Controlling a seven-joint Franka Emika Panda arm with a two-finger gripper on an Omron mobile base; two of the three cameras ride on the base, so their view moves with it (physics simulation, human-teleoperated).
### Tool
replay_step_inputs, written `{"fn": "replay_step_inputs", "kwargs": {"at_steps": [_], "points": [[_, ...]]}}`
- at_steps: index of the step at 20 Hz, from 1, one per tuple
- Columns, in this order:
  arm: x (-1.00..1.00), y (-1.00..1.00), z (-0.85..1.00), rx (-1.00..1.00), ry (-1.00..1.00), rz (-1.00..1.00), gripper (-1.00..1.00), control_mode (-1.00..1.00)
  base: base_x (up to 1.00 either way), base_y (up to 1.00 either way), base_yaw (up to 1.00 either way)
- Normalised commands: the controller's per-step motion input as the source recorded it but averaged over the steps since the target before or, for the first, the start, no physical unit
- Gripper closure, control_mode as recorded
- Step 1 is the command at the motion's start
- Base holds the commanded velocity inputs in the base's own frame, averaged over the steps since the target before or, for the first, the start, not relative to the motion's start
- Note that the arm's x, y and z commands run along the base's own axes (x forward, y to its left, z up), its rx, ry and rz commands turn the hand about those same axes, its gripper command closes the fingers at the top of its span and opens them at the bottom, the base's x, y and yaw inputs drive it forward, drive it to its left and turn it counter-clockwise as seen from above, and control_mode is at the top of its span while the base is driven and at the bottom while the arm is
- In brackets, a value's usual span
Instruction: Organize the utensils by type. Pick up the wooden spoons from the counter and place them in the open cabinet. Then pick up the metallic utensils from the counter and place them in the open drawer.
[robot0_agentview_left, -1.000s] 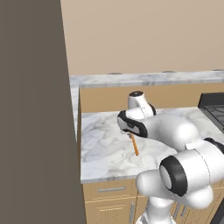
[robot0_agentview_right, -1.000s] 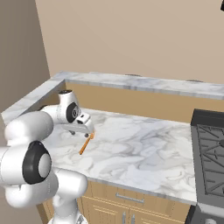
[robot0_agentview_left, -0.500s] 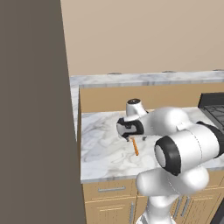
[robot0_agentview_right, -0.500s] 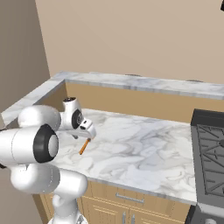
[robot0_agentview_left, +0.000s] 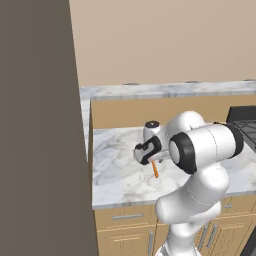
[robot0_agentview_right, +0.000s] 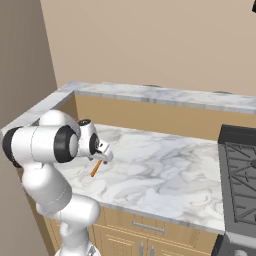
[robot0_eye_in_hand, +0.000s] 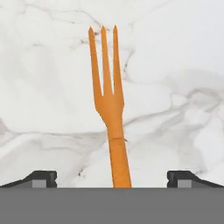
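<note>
While the end effector (robot0_eye_in_hand: 112, 178) gapes, an orange fork (robot0_eye_in_hand: 109, 100) lies on the counter (robot0_eye_in_hand: 175, 65).

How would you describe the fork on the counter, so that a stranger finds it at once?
Look at the white-and-grey marbled counter, left of the black stove. Under the open gripper lies an orange fork with three tines, the lone coloured object on the pale stone.

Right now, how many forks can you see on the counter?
1. The orange fork lies flat on the marbled counter, right under the open tool, handle between its tips, tines pointing away. The arm might hide other utensils.
</note>
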Motion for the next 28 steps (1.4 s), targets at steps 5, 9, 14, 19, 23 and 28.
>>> {"fn": "replay_step_inputs", "kwargs": {"at_steps": [5, 9, 14, 19, 23, 28], "points": [[0.40, 0.00, -0.23, 0.00, -0.05, 0.00, -1.00, -1.00, 0.00, 0.00, 0.00], [0.14, -0.03, -0.28, 0.00, -0.08, 0.00, 1.00, -1.00, 0.00, 0.00, 0.00], [0.00, -0.19, -0.37, 0.03, -0.11, 0.00, 1.00, -1.00, 0.00, 0.00, 0.00], [0.00, -0.38, -0.40, 0.09, -0.10, -0.02, 1.00, -1.00, 0.00, 0.00, 0.00], [0.00, -0.33, -0.13, 0.07, -0.04, -0.05, 1.00, -1.00, 0.00, 0.00, 0.00], [0.01, -0.08, 0.00, 0.00, 0.00, -0.10, 1.00, -1.00, 0.00, 0.00, 0.00]]}}
